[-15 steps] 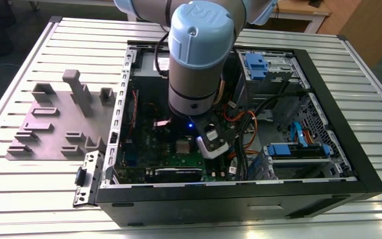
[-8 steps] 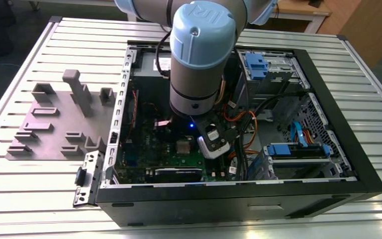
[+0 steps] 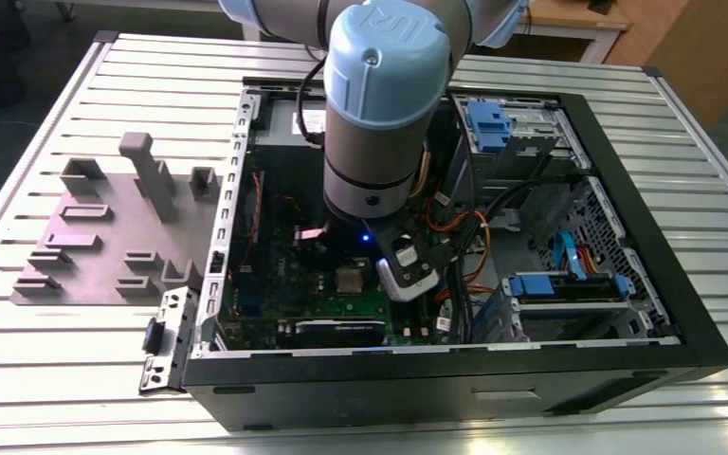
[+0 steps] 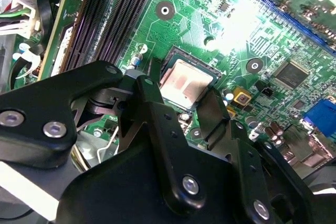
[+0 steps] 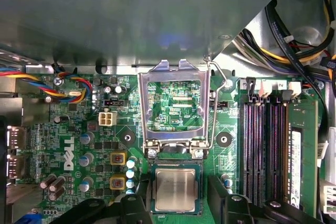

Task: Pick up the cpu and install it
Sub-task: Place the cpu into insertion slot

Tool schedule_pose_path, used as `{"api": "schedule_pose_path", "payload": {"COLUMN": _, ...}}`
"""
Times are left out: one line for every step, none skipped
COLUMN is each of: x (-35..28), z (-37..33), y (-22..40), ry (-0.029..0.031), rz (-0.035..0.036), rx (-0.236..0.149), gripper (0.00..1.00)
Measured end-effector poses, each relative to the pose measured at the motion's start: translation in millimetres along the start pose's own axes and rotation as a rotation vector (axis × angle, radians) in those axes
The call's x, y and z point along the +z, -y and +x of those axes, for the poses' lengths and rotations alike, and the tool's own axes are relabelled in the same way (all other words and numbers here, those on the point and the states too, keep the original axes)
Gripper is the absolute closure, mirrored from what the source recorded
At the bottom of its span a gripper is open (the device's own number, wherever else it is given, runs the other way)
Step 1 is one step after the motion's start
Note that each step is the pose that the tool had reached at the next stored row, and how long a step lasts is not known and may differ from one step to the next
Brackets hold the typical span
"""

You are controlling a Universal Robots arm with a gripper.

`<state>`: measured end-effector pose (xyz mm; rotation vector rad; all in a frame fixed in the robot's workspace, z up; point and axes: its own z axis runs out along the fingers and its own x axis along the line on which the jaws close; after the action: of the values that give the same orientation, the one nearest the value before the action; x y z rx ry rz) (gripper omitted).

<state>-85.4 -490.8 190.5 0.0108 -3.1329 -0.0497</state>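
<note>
The cpu (image 5: 176, 190) lies flat in its socket on the green motherboard (image 5: 79, 145), inside the open computer case (image 3: 465, 379). The gripper (image 4: 181, 98) hangs over it with jaws released, one on each side of the chip. The metal socket frame (image 5: 143, 108) stands open beside it.

One cpu (image 5: 176, 190). Just beside it, one open socket frame (image 5: 173, 74); near it, two yellow squares (image 5: 118, 158); flanking it, two fingers (image 5: 220, 200) of one gripper (image 5: 178, 195); around it, one case (image 3: 465, 379).
</note>
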Motion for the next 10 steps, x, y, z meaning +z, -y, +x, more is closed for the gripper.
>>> {"api": "schedule_pose_path", "payload": {"x": -0.1, "z": 0.0, "y": 0.0, "ry": -0.0001, "rz": 0.0001, "rx": 0.000, "gripper": 0.45}}
{"api": "schedule_pose_path", "payload": {"x": -0.2, "z": 0.1, "y": 0.0, "ry": -0.0002, "rz": 0.0003, "rx": 0.000, "gripper": 0.45}}
{"api": "schedule_pose_path", "payload": {"x": -0.2, "z": 0.0, "y": 0.0, "ry": -0.0002, "rz": 0.0003, "rx": 0.000, "gripper": 0.45}}
{"api": "schedule_pose_path", "payload": {"x": -0.2, "z": 0.0, "y": 0.1, "ry": -0.0002, "rz": 0.0003, "rx": 0.000, "gripper": 0.45}}
{"api": "schedule_pose_path", "payload": {"x": -0.5, "z": 0.0, "y": 0.0, "ry": -0.0002, "rz": 0.0004, "rx": 0.000, "gripper": 0.45}}
{"api": "schedule_pose_path", "payload": {"x": -1.4, "z": 0.1, "y": 0.1, "ry": -0.0005, "rz": 0.0009, "rx": 0.000, "gripper": 0.45}}
{"api": "schedule_pose_path", "payload": {"x": -2.4, "z": 0.1, "y": 0.0, "ry": -0.0004, "rz": 0.0007, "rx": 0.000, "gripper": 0.45}}
{"api": "schedule_pose_path", "payload": {"x": -3.8, "z": 0.1, "y": -0.1, "ry": -0.0002, "rz": 0.0004, "rx": 0.000, "gripper": 0.45}}
{"api": "schedule_pose_path", "payload": {"x": -5.0, "z": 0.1, "y": -0.1, "ry": -0.0003, "rz": 0.0005, "rx": 0.000, "gripper": 0.45}}
{"api": "schedule_pose_path", "payload": {"x": -6.0, "z": 0.1, "y": -0.1, "ry": -0.0003, "rz": 0.0005, "rx": 0.000, "gripper": 0.45}}
